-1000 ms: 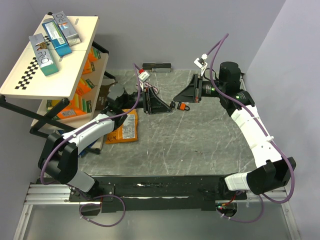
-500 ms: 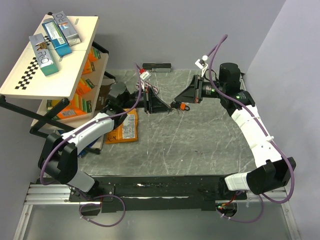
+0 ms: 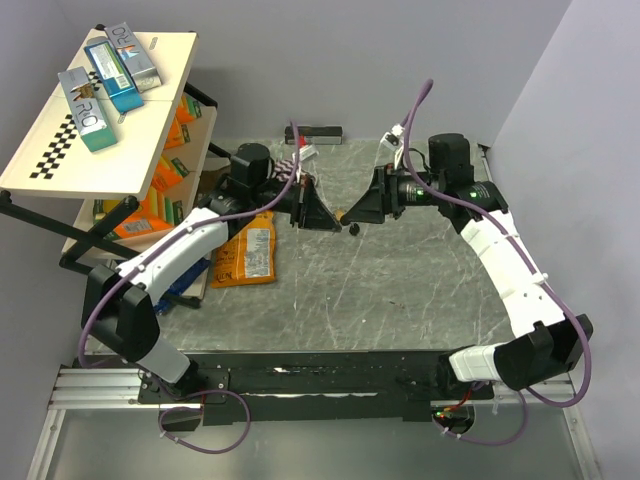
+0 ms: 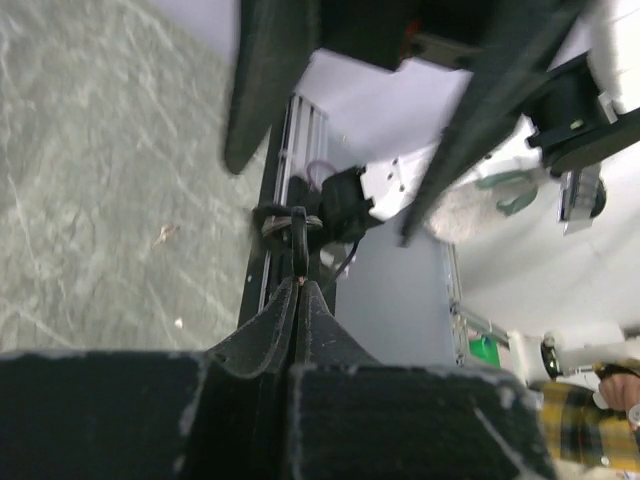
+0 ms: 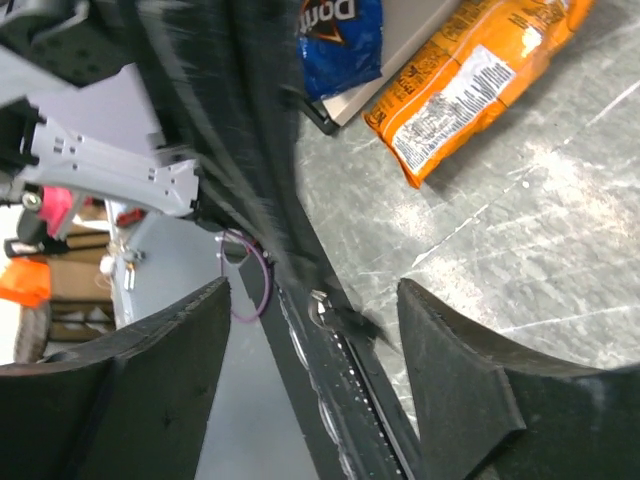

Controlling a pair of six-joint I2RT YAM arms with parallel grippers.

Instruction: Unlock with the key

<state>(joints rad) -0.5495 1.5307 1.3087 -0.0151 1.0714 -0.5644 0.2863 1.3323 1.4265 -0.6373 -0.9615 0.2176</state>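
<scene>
Right now the left gripper (image 4: 298, 288) is pinched tight, its two fingers pressed flat against each other. A thin dark key (image 4: 298, 238) with a small ring at its top sticks straight out from the tips, held up off the worktop (image 3: 400, 300).

Seen from above, that left gripper (image 3: 332, 223) points to the right, tip to tip with the right gripper (image 3: 350, 214), which points back at it from the right. They meet over the far middle of the worktop, very close, though I cannot tell whether they touch.

The right gripper (image 5: 315, 290) stands wide apart with nothing between its fingers. The blurred dark tip of the left one pokes into that gap, a little shiny ring showing beside it. Just under the right gripper sits a small dark speck (image 3: 357, 228), too small for me to say what it is.

Further out, to the left, an orange snack bag (image 3: 248, 255) lies flat on the worktop beside the left arm, with a blue chip bag (image 5: 340, 35) just beyond it. Beyond those stands a shelf rack (image 3: 60, 150) at the left edge, three boxes, one teal, one blue and one grey, lying on its top board and orange packets on the lower levels. A black bar (image 3: 313, 133) lies along the far edge, by the wall.
</scene>
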